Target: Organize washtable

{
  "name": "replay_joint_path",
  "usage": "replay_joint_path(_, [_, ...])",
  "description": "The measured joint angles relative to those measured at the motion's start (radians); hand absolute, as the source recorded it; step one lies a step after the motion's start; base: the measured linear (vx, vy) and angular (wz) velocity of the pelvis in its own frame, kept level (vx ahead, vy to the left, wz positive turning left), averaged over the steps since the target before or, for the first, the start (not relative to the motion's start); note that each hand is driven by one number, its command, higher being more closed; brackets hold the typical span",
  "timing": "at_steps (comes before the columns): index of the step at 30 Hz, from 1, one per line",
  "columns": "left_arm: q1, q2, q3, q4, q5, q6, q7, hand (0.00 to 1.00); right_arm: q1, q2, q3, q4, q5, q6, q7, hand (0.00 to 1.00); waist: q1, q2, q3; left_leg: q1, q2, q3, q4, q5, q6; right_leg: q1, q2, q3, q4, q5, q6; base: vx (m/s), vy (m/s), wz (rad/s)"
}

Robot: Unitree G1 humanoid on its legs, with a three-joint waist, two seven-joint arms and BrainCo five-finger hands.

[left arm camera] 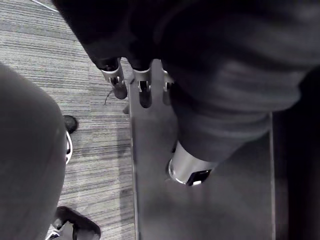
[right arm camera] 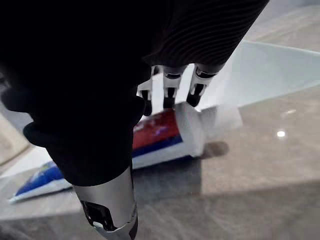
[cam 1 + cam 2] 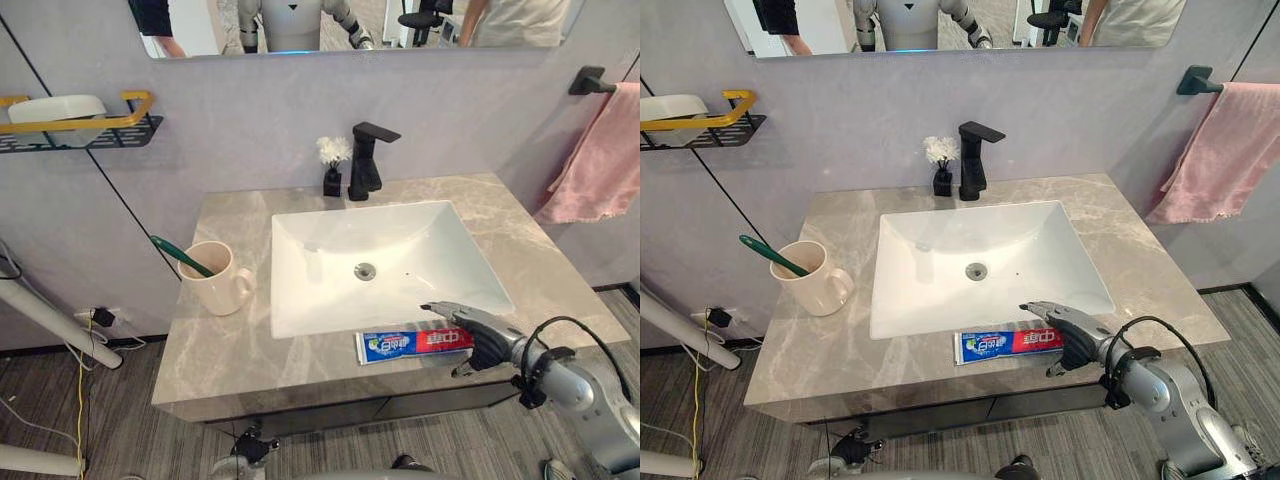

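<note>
The toothpaste tube (image 3: pixel 412 344) lies flat on the counter (image 3: pixel 240 350), in the narrow strip between the white sink basin (image 3: pixel 300 260) and the counter's front edge, with its red cap end pointing to the robot's right. The right robot hand (image 3: pixel 480 332) is over that cap end. In the right wrist view its fingers (image 2: pixel 170 92) reach down at the red part with the thumb well apart from them, so the hand is spread and has not closed on the tube; whether the tips touch it cannot be told. The left robot hand (image 1: pixel 131 82) hangs below the counter with relaxed fingers and holds nothing. A cream mug (image 3: pixel 212 285) with 1 green toothbrush (image 3: pixel 180 256) in it stands well apart on the left side, the likely place for the tube. The risk lies in where the tube sits. A downward press with flat fingers could skid it forward off the edge to the floor, or back into the basin. A pinch on the soft body rather than the stiff cap end could buckle the tube or squeeze paste out. A 1-sided grip may let it droop and slip during the carry.
</note>
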Motion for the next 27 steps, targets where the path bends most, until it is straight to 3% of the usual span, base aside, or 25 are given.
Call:
replay_joint_path(1, [0.0,0.001,-0.005,0.0,-0.007,0.0,0.0,0.0,0.003,0.013,0.0,0.007,-0.022,-0.001,-0.001,0.0,0.0,0.0,0.0,0.0,0.0,0.0,0.0,0.0,0.0,0.0,-0.001,0.001,0.0,0.0,0.0,0.01,0.038,-0.02])
replay_joint_path(2, [0.0,0.002,-0.006,0.0,-0.008,0.0,0.0,0.0,0.003,0.019,0.0,0.01,-0.028,-0.003,-0.003,1.0,-0.001,0.0,0.0,0.0,0.0,0.0,-0.001,0.0,0.0,0.0,-0.001,0.001,0.0,0.001,-0.001,0.0,0.0,0.0])
replay_joint_path(9, [-0.001,0.001,-0.041,0.0,-0.018,0.0,-0.001,0.0,-0.009,0.036,-0.009,0.022,-0.107,-0.025,-0.044,1.0,0.004,0.003,-0.002,-0.01,0.0,-0.017,-0.002,0.003,-0.003,0.0,-0.004,-0.011,-0.001,0.001,-0.001,0.03,0.024,0.05])
replay_joint_path(27, [0.003,0.014,-0.044,-0.001,-0.065,-0.004,-0.001,0.0,-0.048,0.027,0.01,0.067,-0.1,-0.031,-0.083,1.0,0.013,-0.012,-0.001,-0.026,-0.002,-0.072,-0.04,0.034,-0.005,-0.001,0.001,-0.03,-0.005,0.0,-0.001,0.02,0.014,0.07])
